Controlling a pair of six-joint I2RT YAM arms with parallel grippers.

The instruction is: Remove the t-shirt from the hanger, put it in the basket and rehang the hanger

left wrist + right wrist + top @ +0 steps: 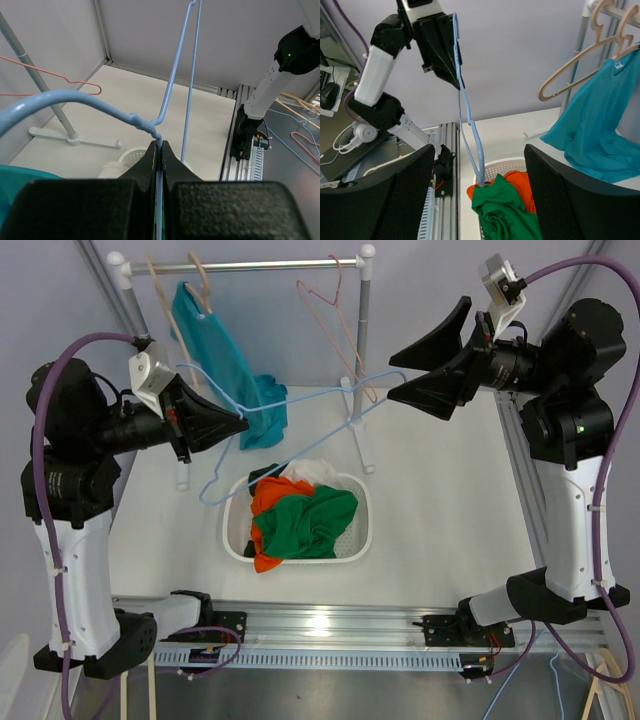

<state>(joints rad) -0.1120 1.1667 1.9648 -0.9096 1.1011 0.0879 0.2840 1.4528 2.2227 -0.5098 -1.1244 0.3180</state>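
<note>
Left gripper (243, 425): fully closed, pinching the light-blue hanger (70, 94) at its twisted neck, the wire running straight in between the two pads in the left wrist view. Clock bearings as in the top view, 12 o'clock away from the arm bases.

Outward from the pinch point:
- Hook: back toward 10 o'clock, past the left wrist camera.
- One hanger shoulder: toward 3 o'clock, ending in a corner just beside the fingertips of the right gripper (392, 372).
- Other corner: toward 7 o'clock, seen just beside the 9 o'clock rim of the white basket (366, 525).
- Hanger wire bare along its whole visible length.

Right gripper: jaws spread wide, nothing clamped between them. Contact with the hanger corner: cannot tell.

Green t-shirt (310, 520): crumpled in the basket, at 5 o'clock from the left gripper, lying on an orange garment (270, 495) and beside a white garment (310, 472). In the right wrist view, low end of the hanger overlapping the shirt's top fold; touching or merely in line, cannot tell.

Teal t-shirt (215, 350): at 12 o'clock from the left gripper, draped on a wooden hanger (205, 290) on the rack rail (270, 265), well apart from the basket.
</note>
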